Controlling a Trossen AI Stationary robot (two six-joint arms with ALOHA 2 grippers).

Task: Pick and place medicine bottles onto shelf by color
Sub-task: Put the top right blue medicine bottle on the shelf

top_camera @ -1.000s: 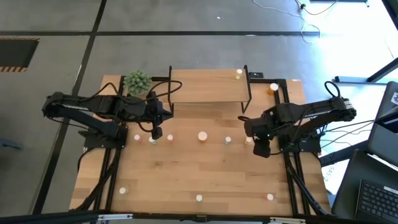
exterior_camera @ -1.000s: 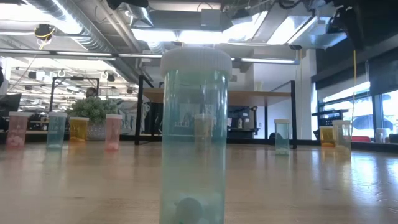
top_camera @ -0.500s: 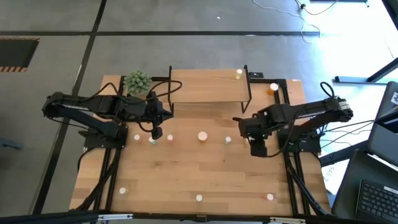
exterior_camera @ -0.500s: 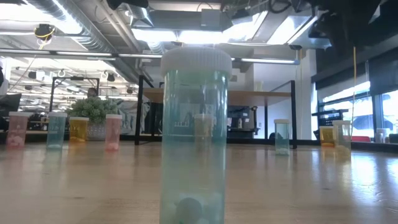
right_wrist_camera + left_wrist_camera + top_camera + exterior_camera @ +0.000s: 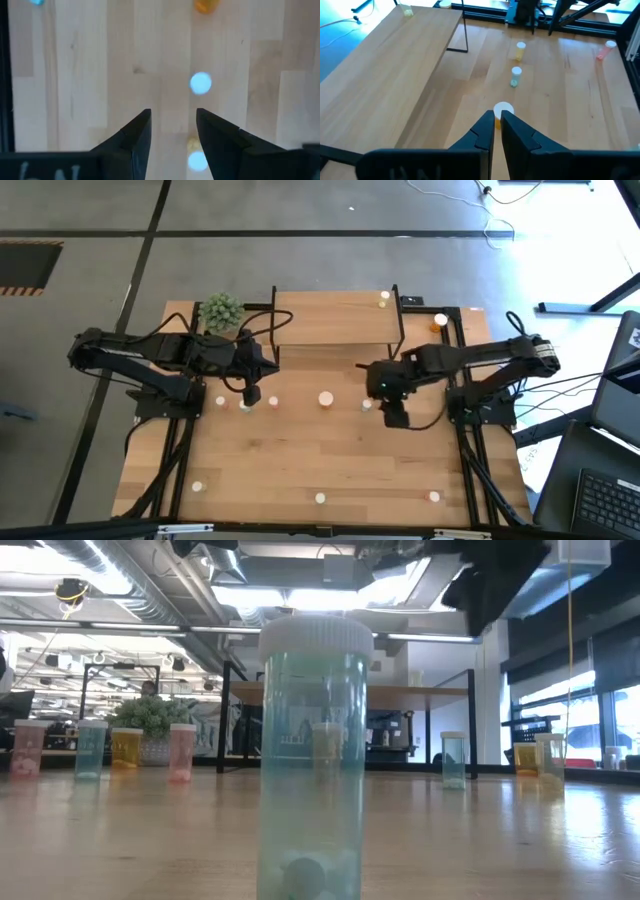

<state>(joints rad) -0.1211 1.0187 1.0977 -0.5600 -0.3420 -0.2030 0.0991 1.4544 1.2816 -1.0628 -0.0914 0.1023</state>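
High view: medicine bottles [image 5: 326, 398] stand scattered on the tabletop [image 5: 300, 470] in front of the shelf [image 5: 335, 317]. They look light, stiff and tippable, so take them around the body.

Low view: the nearest bottle [image 5: 311, 760] holds a small pill.

Left wrist: left gripper [image 5: 497, 121] fingers nearly closed, empty.

Right wrist: right gripper [image 5: 172, 131] fingers partly open.
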